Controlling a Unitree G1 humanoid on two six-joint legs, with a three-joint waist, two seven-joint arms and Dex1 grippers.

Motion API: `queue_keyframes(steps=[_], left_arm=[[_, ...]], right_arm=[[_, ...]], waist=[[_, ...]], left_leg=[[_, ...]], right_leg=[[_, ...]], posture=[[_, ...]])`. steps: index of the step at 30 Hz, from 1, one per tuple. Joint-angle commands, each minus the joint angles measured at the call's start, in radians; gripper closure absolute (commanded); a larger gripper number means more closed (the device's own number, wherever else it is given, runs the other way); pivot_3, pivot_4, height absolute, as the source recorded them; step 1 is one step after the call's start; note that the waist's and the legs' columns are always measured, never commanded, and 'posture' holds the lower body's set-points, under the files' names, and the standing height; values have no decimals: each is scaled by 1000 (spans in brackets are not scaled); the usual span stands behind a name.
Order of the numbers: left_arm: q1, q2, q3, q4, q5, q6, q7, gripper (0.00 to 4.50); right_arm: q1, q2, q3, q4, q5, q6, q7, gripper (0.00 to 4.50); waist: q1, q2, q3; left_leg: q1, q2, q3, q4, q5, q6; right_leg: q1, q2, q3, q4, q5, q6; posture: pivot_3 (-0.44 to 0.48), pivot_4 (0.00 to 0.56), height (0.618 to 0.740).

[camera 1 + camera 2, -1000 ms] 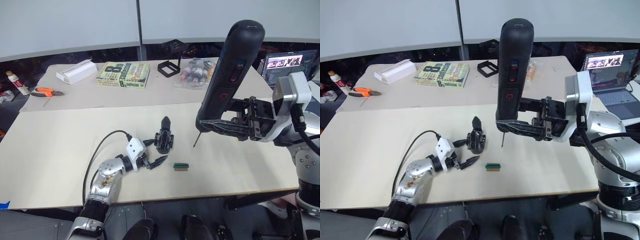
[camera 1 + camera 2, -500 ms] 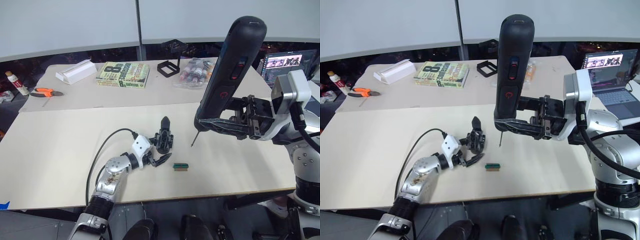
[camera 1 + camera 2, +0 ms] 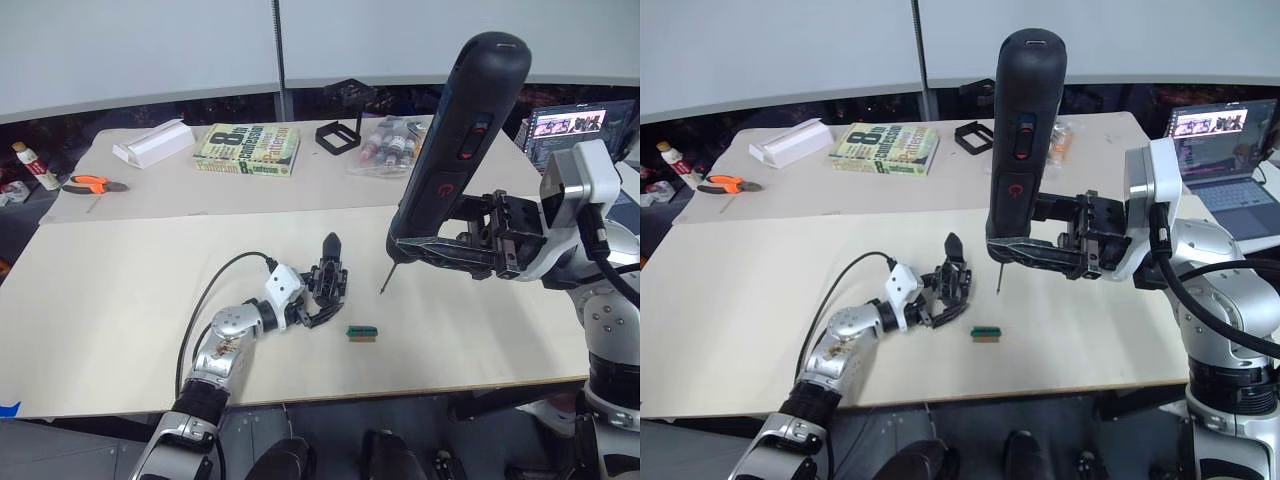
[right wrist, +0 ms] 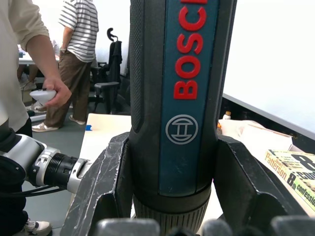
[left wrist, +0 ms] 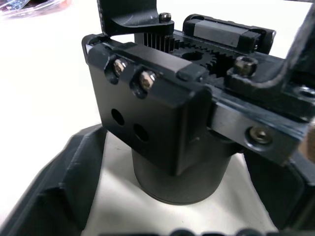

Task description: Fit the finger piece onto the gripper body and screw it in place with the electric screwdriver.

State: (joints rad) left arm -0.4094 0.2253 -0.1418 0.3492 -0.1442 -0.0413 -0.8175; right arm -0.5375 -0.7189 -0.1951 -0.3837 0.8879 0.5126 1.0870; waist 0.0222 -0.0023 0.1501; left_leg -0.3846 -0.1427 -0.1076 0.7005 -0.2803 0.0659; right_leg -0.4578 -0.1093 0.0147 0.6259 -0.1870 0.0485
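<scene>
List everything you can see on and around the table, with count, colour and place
gripper body: one, black, table centre, between the left gripper's fingers
finger piece: one, black, on the far end of the gripper body
electric screwdriver: one, black, upright in the right gripper, bit above the table
small block: one, green, near edge
book: one, green, far table
square frame: one, black, beside the book
pliers: one, orange-handled, far left
box: one, white, far left
laptop: one, far right
left gripper: open
right gripper: closed on the screwdriver
</scene>
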Motion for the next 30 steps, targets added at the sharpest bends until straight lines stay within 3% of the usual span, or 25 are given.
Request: queue_keyframes(steps=[1,2,15,30], left_arm=[[-13,2,3,21,4,-15,5,1871],[-12,6,3,23,2,-15,-1,2202],[-40,3,4,49,-27,-25,-66,2190],[-69,-22,-12,105,4,-60,-66,2190]], right_arm=[[-32,-2,-22,-28,30,-8,-5,2572],[-32,-3,-22,-29,31,-7,-5,2572],[-232,69,53,20,85,74,-44,2572],[-396,232,241,167,-122,26,-45,2572]], waist=[[0,0,0],[0,0,0],[-7,0,0],[0,0,0]], left_leg=[[0,0,0,0,0,0],[0,0,0,0,0,0],[0,0,0,0,0,0],[0,-1,0,1,0,0]], right_leg=[[0,0,0,0,0,0],[0,0,0,0,0,0],[0,0,0,0,0,0],[0,1,-1,1,0,0]], posture=[[0,150,740],[0,150,740],[0,150,740],[0,150,740]])
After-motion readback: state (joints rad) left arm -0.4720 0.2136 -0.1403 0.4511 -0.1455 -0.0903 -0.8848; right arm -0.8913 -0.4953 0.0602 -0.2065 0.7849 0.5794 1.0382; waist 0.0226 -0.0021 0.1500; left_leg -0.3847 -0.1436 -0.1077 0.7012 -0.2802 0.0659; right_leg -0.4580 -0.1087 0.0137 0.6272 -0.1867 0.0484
